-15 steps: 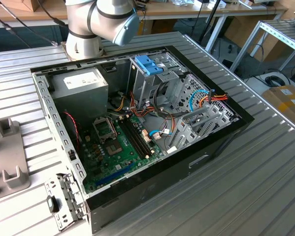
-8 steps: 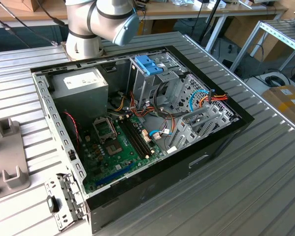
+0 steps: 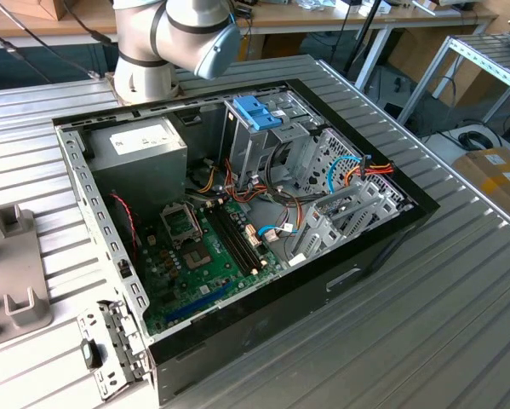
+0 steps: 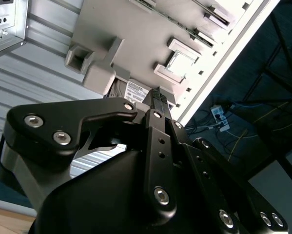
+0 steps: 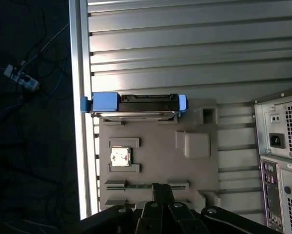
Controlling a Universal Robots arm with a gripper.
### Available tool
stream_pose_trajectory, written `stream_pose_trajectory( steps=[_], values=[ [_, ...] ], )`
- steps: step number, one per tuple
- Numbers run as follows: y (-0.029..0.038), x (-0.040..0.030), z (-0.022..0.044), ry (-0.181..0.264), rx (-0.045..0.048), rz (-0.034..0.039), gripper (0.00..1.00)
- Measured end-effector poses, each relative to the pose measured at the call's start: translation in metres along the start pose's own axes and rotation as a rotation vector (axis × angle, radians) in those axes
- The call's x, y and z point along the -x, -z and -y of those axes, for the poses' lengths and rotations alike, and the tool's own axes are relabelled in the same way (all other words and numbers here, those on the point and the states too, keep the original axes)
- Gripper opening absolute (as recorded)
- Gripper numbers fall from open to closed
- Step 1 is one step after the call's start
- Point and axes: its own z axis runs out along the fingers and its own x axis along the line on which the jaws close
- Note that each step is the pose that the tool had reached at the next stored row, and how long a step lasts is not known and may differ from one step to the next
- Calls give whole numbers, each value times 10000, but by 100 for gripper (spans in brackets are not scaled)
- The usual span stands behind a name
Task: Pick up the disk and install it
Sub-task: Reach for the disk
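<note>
Disk (image 5: 134, 104) at end of grey fixture (image 5: 155, 161), by table edge (image 5: 79, 73), gripper (image 5: 160, 191) apart

Silver disk (image 5: 134, 104) (blue-framed) on edge

In the exterior view we see the arm (image 3: 165, 34) at the far side of the scene: a pale grey joint with a blue end cap (image 3: 224, 48), bent over above its round base (image 3: 140, 81). In both wrist views we look along the gripper (image 4: 158, 103) (image 5: 161, 189) — a black, bolted body with linkage bars running to its tip — hanging in the air, empty.
</note>
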Motion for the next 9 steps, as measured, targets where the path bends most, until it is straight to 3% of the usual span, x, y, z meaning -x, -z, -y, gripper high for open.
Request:
stream_pose_trajectory(
  steps=[9],
  values=[
    [-6,-74,6,0,0,0,10]
  ],
)
